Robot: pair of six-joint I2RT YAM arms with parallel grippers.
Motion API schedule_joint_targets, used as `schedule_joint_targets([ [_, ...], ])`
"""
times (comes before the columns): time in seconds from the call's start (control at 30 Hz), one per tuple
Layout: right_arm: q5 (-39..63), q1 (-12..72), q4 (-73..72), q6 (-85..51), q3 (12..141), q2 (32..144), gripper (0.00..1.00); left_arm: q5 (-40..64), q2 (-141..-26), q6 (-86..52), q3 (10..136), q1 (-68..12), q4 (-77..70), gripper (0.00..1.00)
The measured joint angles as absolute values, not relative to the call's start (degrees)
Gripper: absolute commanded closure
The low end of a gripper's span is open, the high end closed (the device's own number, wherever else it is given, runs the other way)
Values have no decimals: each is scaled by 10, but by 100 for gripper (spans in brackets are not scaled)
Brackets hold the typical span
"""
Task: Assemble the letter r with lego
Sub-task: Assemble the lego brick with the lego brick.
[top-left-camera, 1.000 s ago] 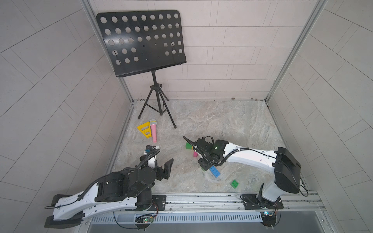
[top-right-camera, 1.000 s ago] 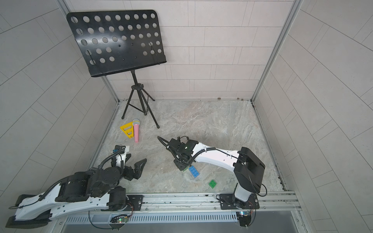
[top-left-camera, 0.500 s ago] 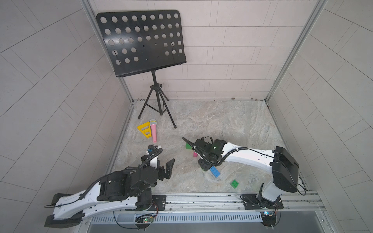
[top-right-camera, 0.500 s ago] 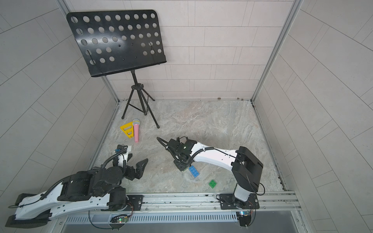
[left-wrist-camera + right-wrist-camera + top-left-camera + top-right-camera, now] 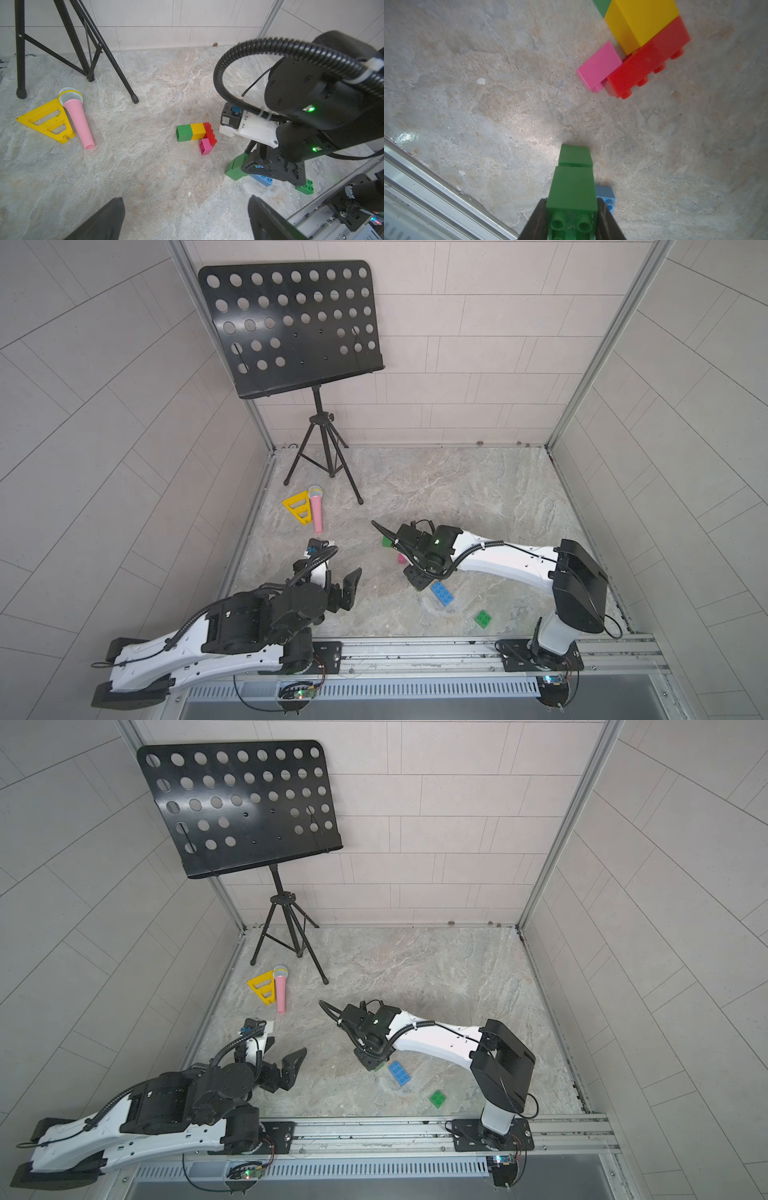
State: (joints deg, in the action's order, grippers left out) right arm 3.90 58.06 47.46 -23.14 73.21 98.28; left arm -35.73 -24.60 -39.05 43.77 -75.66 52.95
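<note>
Stem of green brick point(image 5: 184, 133), yellow brick point(image 5: 198, 131) and red brick point(image 5: 210, 133) looks joined, pink brick point(image 5: 205, 146) touching the red. The right gripper point(image 5: 571, 200) pinches a green pair point(image 5: 574, 178); the left gripper point(image 5: 185, 198) is spread and empty. Blue brick point(image 5: 442, 593) and green square point(image 5: 483, 618) lie loose, near right.

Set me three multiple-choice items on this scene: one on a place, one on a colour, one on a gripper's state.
1. The pink microphone lies: A beside the yellow triangle; B inside a box; C in mid-air.
2. Between the row's green brick and red brick sits a brick coloured: A white; B yellow; C black.
3. The right gripper is: A open, empty; B shut on a ball; C shut on the joined green bricks.
Key: A, both lie side by side; B, the yellow brick joins them; C, its fingers clamp the pair.
</note>
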Motion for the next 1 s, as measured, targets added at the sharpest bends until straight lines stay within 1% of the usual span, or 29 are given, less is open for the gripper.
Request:
schedule_joint_targets([
  [0.6, 65, 573, 508, -241, 789, 1042, 100, -345, -259, -389, 438, -757, 523, 0],
  [1.0, 77, 569, 574, -253, 850, 1098, 100, -340, -261, -389, 438, -757, 521, 0],
])
